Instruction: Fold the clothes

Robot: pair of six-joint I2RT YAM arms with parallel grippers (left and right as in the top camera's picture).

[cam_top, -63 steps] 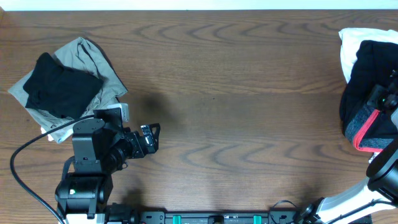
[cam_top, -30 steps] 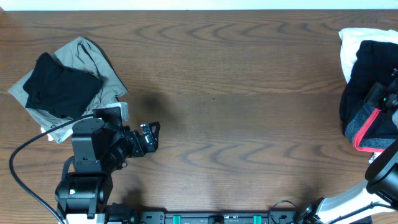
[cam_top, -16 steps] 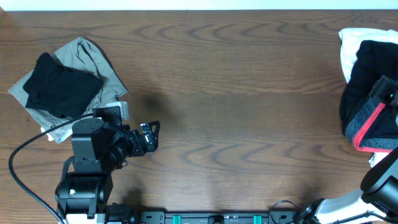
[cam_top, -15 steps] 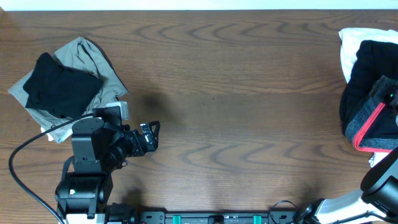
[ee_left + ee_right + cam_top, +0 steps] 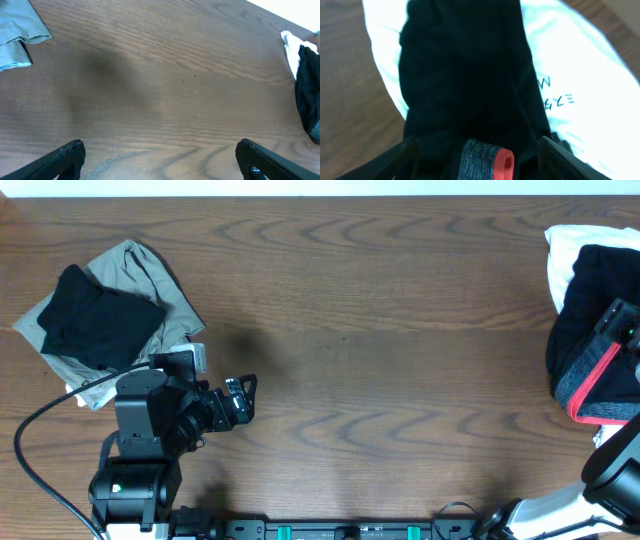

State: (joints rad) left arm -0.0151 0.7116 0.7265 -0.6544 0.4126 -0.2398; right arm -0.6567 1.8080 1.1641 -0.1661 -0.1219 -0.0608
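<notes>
The clothes (image 5: pixel 465 75), thin black fabric, are seen heaped on the white printed garment (image 5: pixel 570 65). They are judged light, limp and slippery, best taken at the thicker grey waistband (image 5: pixel 477 156). The right tool (image 5: pixel 479 150) is spread astride it. The left tool (image 5: pixel 160 155), well away from the white garment, is seen wide apart.

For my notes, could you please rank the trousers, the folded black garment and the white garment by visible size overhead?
1. Trousers, though cropped.
2. Folded black garment.
3. White garment, mostly under the trousers.
</notes>
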